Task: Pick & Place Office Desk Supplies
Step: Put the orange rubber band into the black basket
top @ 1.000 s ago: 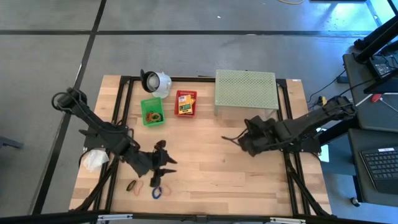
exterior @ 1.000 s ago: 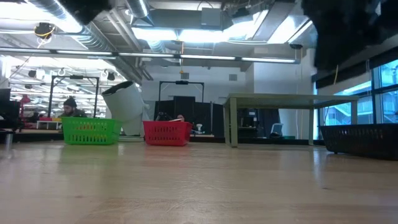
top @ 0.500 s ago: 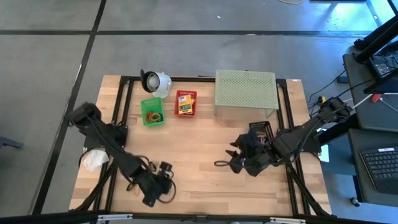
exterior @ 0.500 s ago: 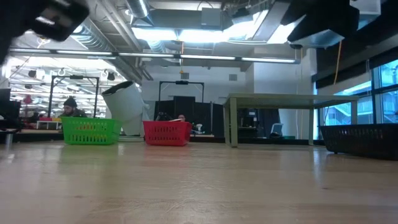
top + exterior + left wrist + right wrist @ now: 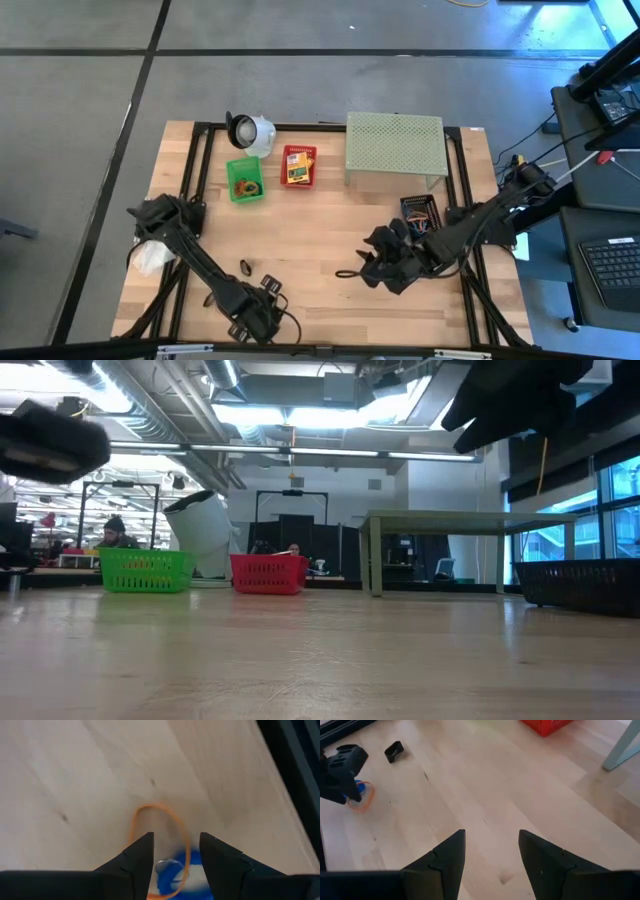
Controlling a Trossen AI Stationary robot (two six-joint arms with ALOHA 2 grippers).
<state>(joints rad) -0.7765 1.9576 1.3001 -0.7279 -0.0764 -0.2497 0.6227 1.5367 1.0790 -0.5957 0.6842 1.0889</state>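
Fingers of my left gripper (image 5: 175,865) now hang spread over the orange band (image 5: 159,845) at six o'clock; it came down, so pinching comes next. Right gripper (image 5: 490,855) waits, spread.

I have the shelf (image 5: 394,148) at the table's (image 5: 320,240) far edge, right of centre. To its left, two baskets sit side by side, the basket with a crayon box (image 5: 297,165) nearer the shelf, the basket with rubber bands (image 5: 245,179) left of it. The round object (image 5: 250,130) lies behind them at the far edge. A third basket (image 5: 421,211) sits just in front of the shelf's right end. My left gripper (image 5: 175,865) hangs over two rubber bands (image 5: 165,845) at the near left edge; a band loop (image 5: 245,266) lies just beyond. My right gripper (image 5: 366,246) is right of centre.
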